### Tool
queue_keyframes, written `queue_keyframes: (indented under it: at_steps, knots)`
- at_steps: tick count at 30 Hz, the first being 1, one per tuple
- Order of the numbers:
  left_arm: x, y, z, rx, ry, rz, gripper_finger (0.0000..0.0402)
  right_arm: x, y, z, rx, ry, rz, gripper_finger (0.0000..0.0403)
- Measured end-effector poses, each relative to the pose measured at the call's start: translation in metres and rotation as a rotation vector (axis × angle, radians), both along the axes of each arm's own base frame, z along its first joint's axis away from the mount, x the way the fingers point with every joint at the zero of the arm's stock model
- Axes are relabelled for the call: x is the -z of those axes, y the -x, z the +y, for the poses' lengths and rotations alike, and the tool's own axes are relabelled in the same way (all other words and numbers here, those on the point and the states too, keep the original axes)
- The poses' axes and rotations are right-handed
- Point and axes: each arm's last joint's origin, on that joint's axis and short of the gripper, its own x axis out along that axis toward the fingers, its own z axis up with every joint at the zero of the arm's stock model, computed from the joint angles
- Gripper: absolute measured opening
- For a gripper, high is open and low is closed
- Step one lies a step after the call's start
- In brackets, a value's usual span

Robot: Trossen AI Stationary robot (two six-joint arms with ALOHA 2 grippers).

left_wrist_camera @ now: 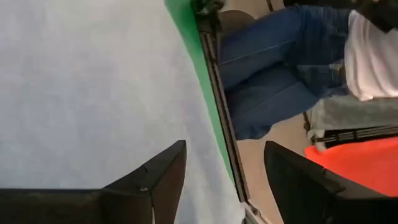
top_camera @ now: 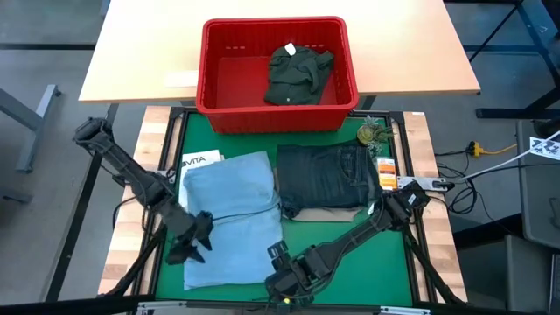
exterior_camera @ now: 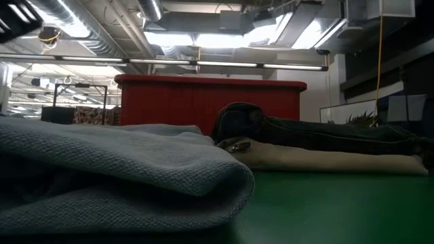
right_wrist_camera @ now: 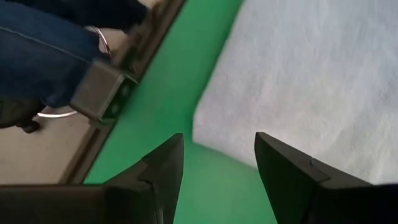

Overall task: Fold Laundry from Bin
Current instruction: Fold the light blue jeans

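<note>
Left fingers: spread apart in the left wrist view, nothing between them; one finger (left_wrist_camera: 155, 180) hangs over pale cloth, the other beyond the table's edge.
Left gripper (top_camera: 194, 238): over the left edge of the light blue garment (top_camera: 229, 217), near side of the table.
Right fingers: spread apart, holding nothing; one finger (right_wrist_camera: 163, 171) is above bare mat, the other above the cloth's edge.
Right gripper (top_camera: 284, 278): at the near right corner of the light blue garment, well above the green mat (top_camera: 367, 254).
Light blue garment: lies flat on the mat's left half, apparently folded, though the layers are hard to count.
Dark jeans (top_camera: 325, 175): folded on the mat's right half, on top of a beige piece (top_camera: 328, 212) showing at their near edge.
Bin (top_camera: 276, 112): red, at the far side of the table, with a dark olive-green piece (top_camera: 297, 73) inside it.
</note>
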Motion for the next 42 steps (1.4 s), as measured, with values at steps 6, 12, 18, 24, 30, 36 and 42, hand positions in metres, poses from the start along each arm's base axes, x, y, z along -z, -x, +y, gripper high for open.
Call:
queue_keyframes:
  at_steps: [6,12,18,24,30,36,42]
  knots:
    - [0.014,0.013,-0.030,0.062,-0.074,0.009,0.0208,-0.002,-0.004,0.006,-0.028,-0.004,-0.060,0.0198]
    - [0.037,0.019,-0.070,0.182,-0.063,0.026,0.0208,0.006,-0.005,0.005,-0.020,-0.001,-0.051,0.0198]
    - [0.055,0.024,-0.093,0.235,-0.108,0.074,0.0208,0.024,-0.007,0.006,-0.018,0.001,-0.048,0.0198]
    - [0.064,0.029,-0.103,0.242,-0.135,0.124,0.0208,0.048,-0.005,0.006,-0.019,0.012,-0.017,0.0198]
    - [0.071,0.032,-0.101,0.199,-0.228,0.111,0.0208,0.065,-0.006,0.006,-0.019,0.008,-0.029,0.0198]
    - [0.077,0.035,-0.092,0.150,-0.360,0.126,0.0208,0.075,-0.006,0.005,-0.016,0.008,-0.042,0.0198]
    - [0.083,0.036,-0.090,0.151,-0.415,0.152,0.0208,0.082,-0.004,0.003,0.011,0.072,-0.050,0.0198]
